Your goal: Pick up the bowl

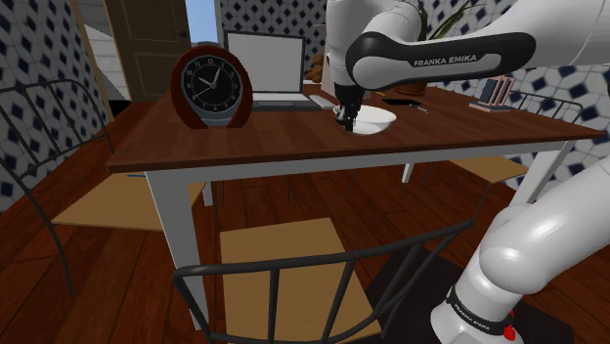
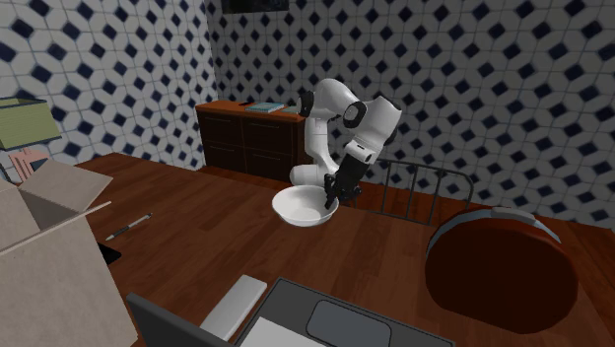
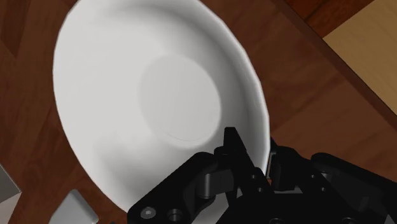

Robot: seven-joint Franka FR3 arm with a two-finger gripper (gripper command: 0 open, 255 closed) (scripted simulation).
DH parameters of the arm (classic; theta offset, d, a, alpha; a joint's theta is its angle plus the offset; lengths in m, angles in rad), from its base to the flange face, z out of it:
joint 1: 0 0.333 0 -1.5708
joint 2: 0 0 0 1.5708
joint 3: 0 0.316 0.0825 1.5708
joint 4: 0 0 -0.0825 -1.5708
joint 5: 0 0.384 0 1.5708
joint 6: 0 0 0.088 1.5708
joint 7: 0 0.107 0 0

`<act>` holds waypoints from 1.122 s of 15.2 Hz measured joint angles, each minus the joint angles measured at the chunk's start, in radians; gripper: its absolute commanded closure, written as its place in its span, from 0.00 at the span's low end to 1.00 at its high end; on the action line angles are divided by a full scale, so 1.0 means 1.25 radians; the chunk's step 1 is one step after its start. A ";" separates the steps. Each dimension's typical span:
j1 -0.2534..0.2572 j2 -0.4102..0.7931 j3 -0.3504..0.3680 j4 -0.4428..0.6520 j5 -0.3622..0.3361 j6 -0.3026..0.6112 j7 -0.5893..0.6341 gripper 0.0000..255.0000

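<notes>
Right of centre on the dark wooden worktop [image 1: 274, 142], in the upper half of the shoulder view, the white bowl [image 1: 376, 121] sits to the right of a round clock [image 1: 209, 88] and an open laptop [image 1: 266, 61]. The end effector [image 1: 348, 119] meets the bowl's left edge in that frame. The wrist view explains why: one black finger [image 3: 232, 145] stands inside the wall and the other outside, with the rim pinched between them. A wide, shallow bowl offers such narrow jaws no other purchase, so a rim grip seems the sensible choice. The bowl looks to be resting on the wood, though I cannot tell whether it is just clear of the surface. The second exterior view, with the bowl near frame centre, makes plain what the shoulder view leaves unclear: the hand leans in at a slant from the frame's right. The wood close around the bowl is bare, so a straight lift should meet nothing. The shoulder view adds a chair [image 1: 293, 283] at the bottom of the frame.
</notes>
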 measured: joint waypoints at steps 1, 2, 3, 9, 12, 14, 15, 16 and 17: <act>0.000 0.000 0.000 0.000 0.000 -0.001 0.000 1.00; 0.000 0.001 0.000 0.005 0.000 -0.005 -0.002 1.00; -0.001 0.002 0.000 0.015 0.001 -0.012 -0.006 1.00; -0.003 0.012 0.003 0.084 0.002 -0.067 -0.029 1.00; -0.005 0.019 0.005 0.123 0.002 -0.097 -0.041 1.00; -0.005 0.024 0.006 0.145 0.001 -0.113 -0.048 1.00; -0.007 0.028 0.006 0.161 0.001 -0.123 -0.053 1.00; -0.007 0.030 0.006 0.173 0.000 -0.133 -0.059 1.00; -0.008 0.032 0.007 0.181 0.000 -0.138 -0.061 1.00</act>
